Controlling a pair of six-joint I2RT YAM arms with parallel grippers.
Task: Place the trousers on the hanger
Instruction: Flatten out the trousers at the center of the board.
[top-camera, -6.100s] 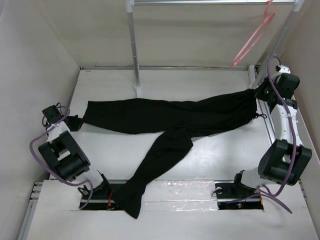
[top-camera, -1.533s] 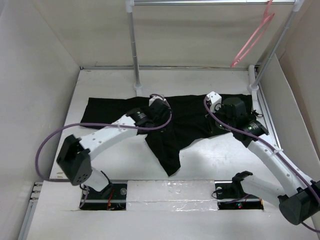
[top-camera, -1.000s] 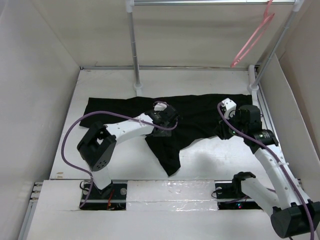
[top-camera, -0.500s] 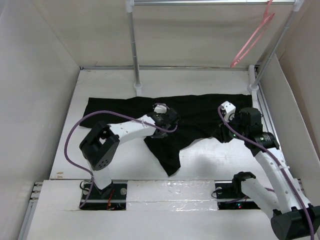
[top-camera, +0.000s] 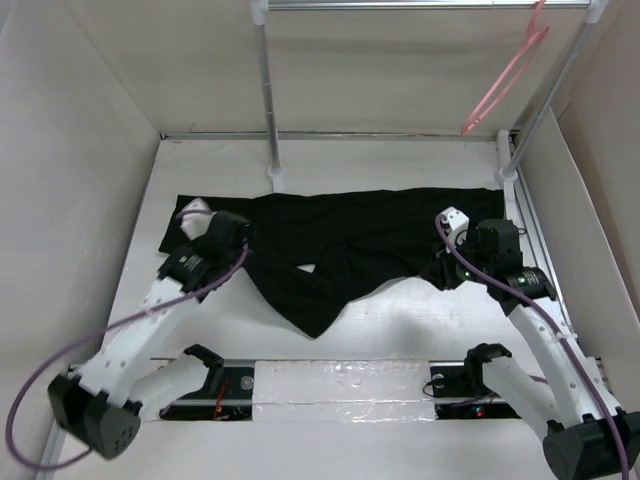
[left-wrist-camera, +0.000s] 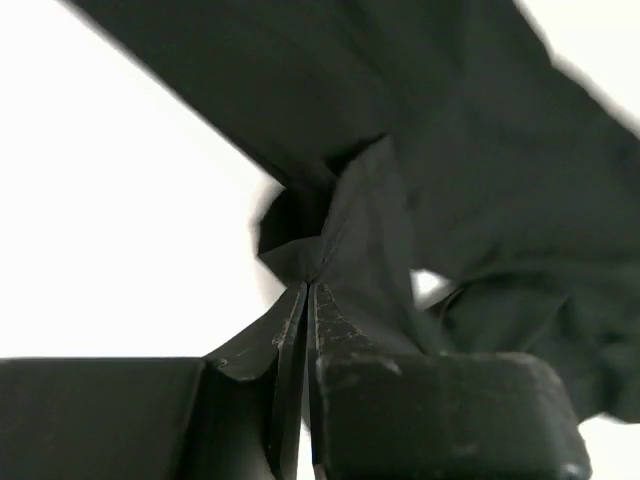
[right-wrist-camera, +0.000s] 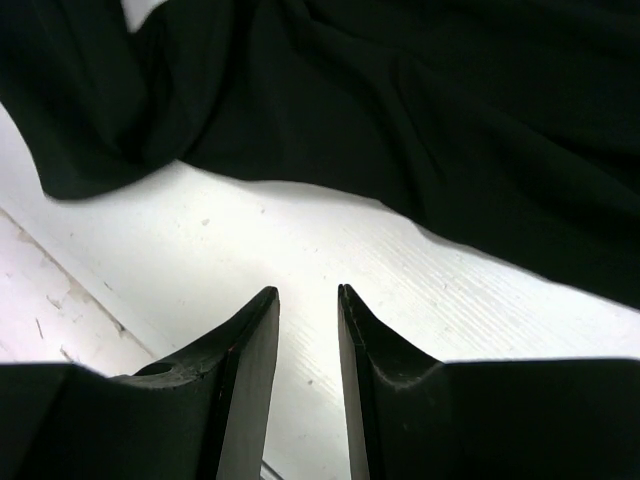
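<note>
The black trousers (top-camera: 370, 232) lie spread across the middle of the table, with one leg folded toward the front (top-camera: 310, 310). My left gripper (top-camera: 238, 246) is over their left part. In the left wrist view it (left-wrist-camera: 308, 286) is shut on a pinched fold of the trousers (left-wrist-camera: 350, 230). My right gripper (top-camera: 441, 272) hovers at the trousers' right front edge. It (right-wrist-camera: 306, 292) stands open over bare table, with the trousers (right-wrist-camera: 420, 110) just beyond its tips. The pale-pink hanger (top-camera: 506, 76) hangs from the rail at the top right.
A white rack pole (top-camera: 268, 95) stands at the back centre and another (top-camera: 548, 100) at the back right, joined by a rail (top-camera: 400, 5) overhead. Cream walls enclose the table (top-camera: 430, 330) on the left, back and right.
My left gripper closed on a fold near the trousers' middle, then swung left with it. The cloth and front leg shifted left. The right arm moved left and toward the front.
</note>
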